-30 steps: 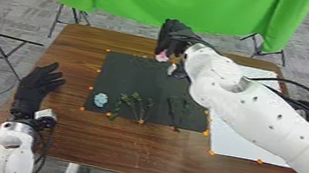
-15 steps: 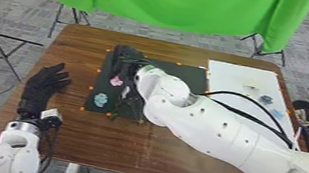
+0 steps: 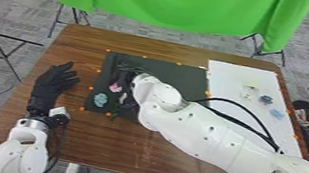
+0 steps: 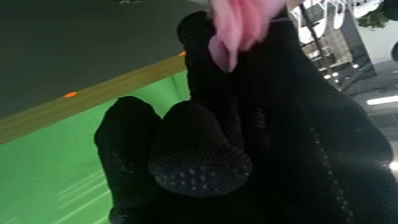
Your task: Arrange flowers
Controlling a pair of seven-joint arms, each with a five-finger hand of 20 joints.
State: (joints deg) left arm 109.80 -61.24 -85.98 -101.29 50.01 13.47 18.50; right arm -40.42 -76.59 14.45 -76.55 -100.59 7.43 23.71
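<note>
- My right hand (image 3: 126, 75) is over the dark mat (image 3: 171, 76), pinching the pink flower (image 4: 242, 25) at its fingertips.
- Near it, I see a light-blue flower (image 3: 100, 99) on the mat.
- My left hand (image 3: 52, 85) is at the table's (image 3: 148, 157) left side, fingers extended.
- Farther right, small blooms (image 3: 266, 99) lie on the white sheet (image 3: 241, 76).

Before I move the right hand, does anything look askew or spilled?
Nothing stands out. The right hand pinches the pink flower, and the blue flower lies on the dark mat; what the hand covers, I can't judge.
</note>
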